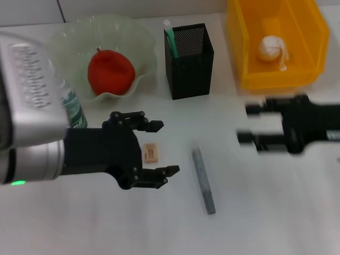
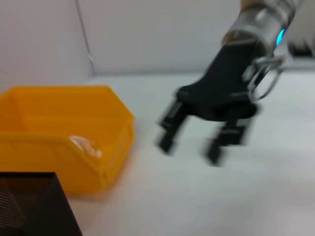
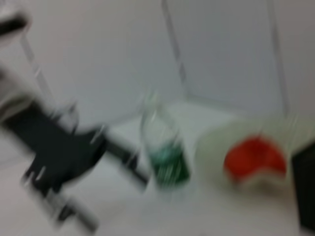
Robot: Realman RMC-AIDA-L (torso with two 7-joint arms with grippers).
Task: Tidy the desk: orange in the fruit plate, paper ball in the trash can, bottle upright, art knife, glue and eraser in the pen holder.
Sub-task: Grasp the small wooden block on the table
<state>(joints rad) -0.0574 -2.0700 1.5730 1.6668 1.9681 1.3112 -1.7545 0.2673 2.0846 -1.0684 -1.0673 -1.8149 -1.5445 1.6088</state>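
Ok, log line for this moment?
left gripper: open, empty | right gripper: open, empty | glue: on desk

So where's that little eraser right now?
In the head view the eraser lies on the desk, seen between the left gripper's open fingers, left of the glue.

Tan eraser (image 1: 151, 152) and grey glue (image 1: 203, 180) lie flat on the desk (image 1: 275, 213).

The counter (image 1: 264, 225) carries one orange (image 1: 110, 72), one fruit plate (image 1: 141, 44), one bottle (image 1: 73, 109) (mostly hidden), one eraser (image 1: 151, 152), one glue (image 1: 203, 179), one pen holder (image 1: 191, 67), one art knife (image 1: 170, 36), one trash can (image 1: 303, 71), one paper ball (image 1: 272, 49).
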